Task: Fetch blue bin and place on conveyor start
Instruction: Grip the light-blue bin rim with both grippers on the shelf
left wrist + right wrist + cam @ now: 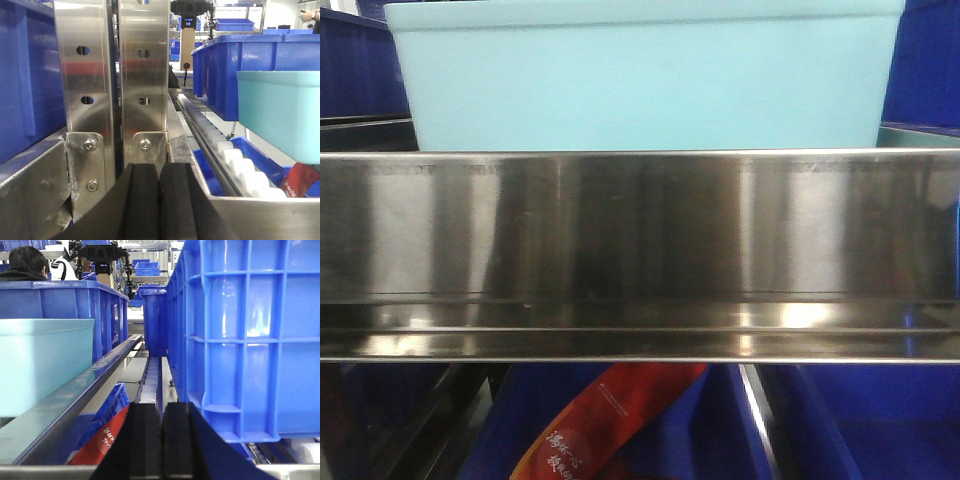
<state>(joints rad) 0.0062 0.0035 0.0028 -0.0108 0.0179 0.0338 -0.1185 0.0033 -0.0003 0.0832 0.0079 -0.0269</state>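
The pale turquoise blue bin (645, 75) sits on the shelf behind the steel rail, filling the top of the front view. It also shows at the right of the left wrist view (282, 112) and at the left of the right wrist view (42, 362). My left gripper (159, 200) is shut and empty, low in front of the shelf's steel uprights, left of the bin. My right gripper (162, 440) is shut and empty, between the bin and a dark blue crate. The conveyor start is out of view.
A shiny steel shelf rail (640, 250) crosses the front view. Dark blue ribbed crates stand on both sides (235, 70) (250, 335). A red packet (610, 420) lies in a lower blue bin. White rollers (235, 160) run along the shelf. A person (22, 265) is far back.
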